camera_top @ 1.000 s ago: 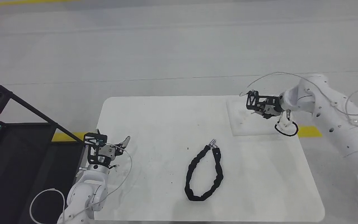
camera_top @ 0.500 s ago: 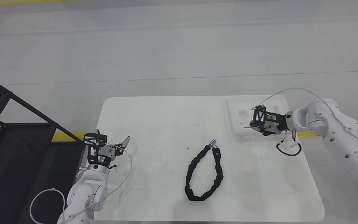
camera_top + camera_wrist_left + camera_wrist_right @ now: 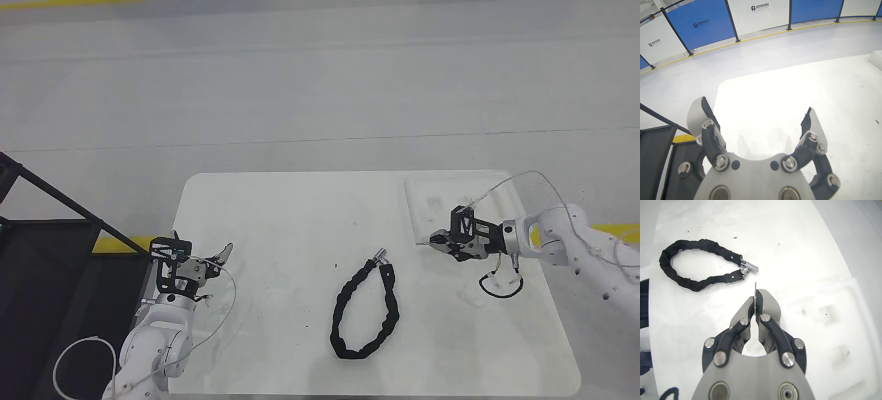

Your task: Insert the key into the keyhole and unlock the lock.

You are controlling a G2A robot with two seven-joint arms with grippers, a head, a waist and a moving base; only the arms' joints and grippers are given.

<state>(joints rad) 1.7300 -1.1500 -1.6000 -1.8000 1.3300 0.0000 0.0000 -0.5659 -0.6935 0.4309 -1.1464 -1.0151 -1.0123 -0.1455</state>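
One big white table (image 3: 300, 210) holds all the things. At its far right corner lies a white foam tray (image 3: 440, 190) with shallow square dips pressed into it (image 3: 829, 313).

Near the middle of the table lies the lock (image 3: 338, 310). It is a chain in a black cloth sleeve, bent into a long loop (image 3: 706, 243). The two ends of the loop meet at a small shiny metal piece (image 3: 749, 266), which is the end of the loop closest to the tray (image 3: 380, 260).

The left gripper (image 3: 203, 243) is at the left edge of the table, well away from the lock. Its two fingers are spread wide apart and there is nothing between them (image 3: 756, 103).

The right gripper (image 3: 437, 241) is over the table just beside the tray's edge, between the tray and the lock. Its fingers are pressed together on the key (image 3: 755, 287), a thin flat bit of metal. The tip of the key pokes out past the fingertips (image 3: 755, 298) and points toward the shiny metal piece. The key is near that piece but not touching it.
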